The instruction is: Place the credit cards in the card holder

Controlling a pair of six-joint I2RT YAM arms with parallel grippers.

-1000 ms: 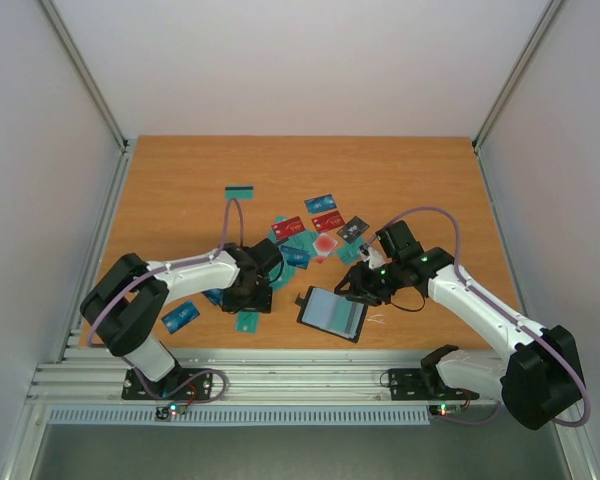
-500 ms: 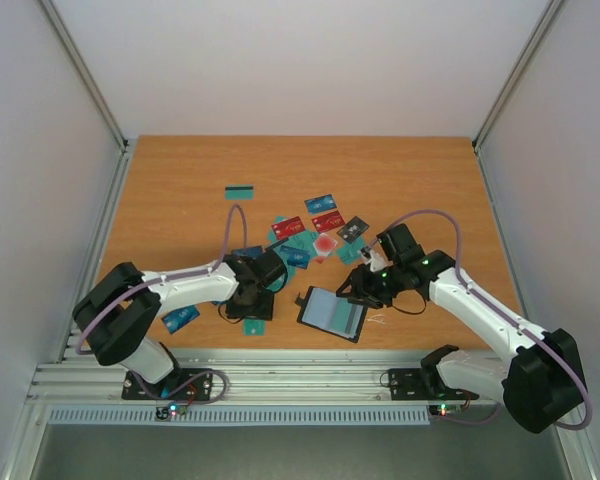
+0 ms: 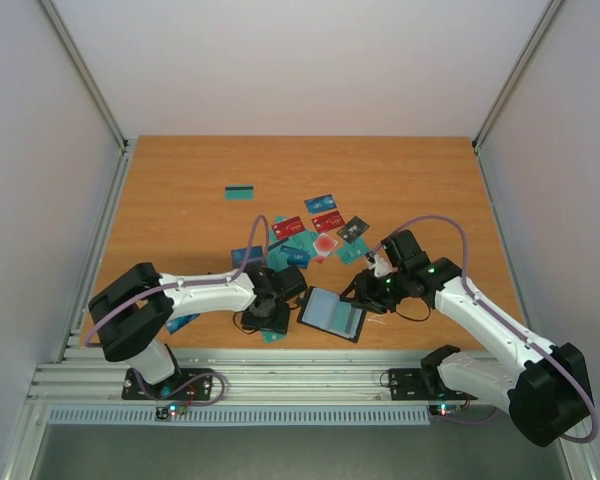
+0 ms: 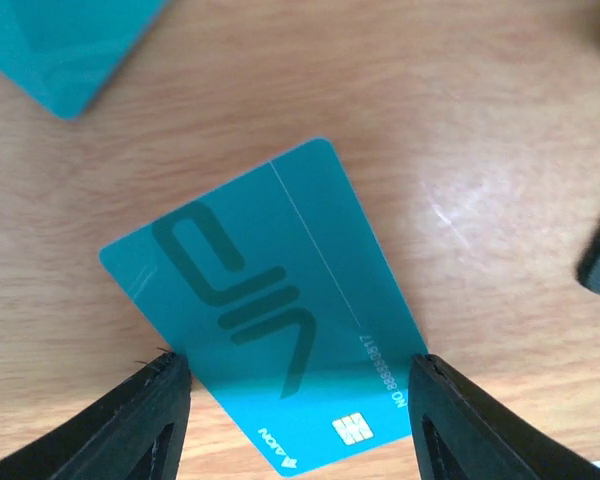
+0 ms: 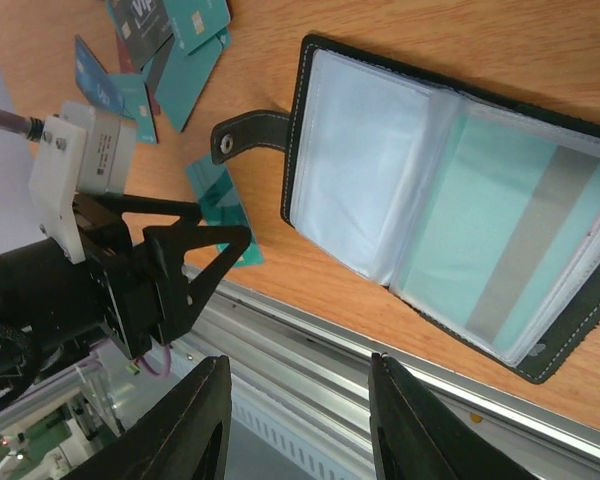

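The black card holder [image 3: 332, 312] lies open near the table's front edge, with a teal card in its right pocket [image 5: 500, 250]. My left gripper [image 3: 265, 318] is just left of it, low over a teal credit card [image 4: 270, 310] that lies flat on the wood. Its jaws are open and stand at the card's two sides [image 4: 295, 420]. My right gripper [image 3: 365, 298] is open and empty, just right of the holder, and it looks down past the holder's near side [image 5: 300, 420]. Several more credit cards [image 3: 310, 235] in teal, blue, red and dark grey lie behind.
A lone teal card [image 3: 240, 192] lies further back on the left. A blue card [image 3: 183, 322] shows under the left arm. The aluminium rail [image 3: 310, 375] runs along the table's front edge. The holder's strap [image 5: 250, 128] points toward the left gripper [image 5: 180, 270].
My left gripper has moved right and toward the front edge, closer to the card holder, and the teal card by it now lies further right. The right arm has shifted slightly.
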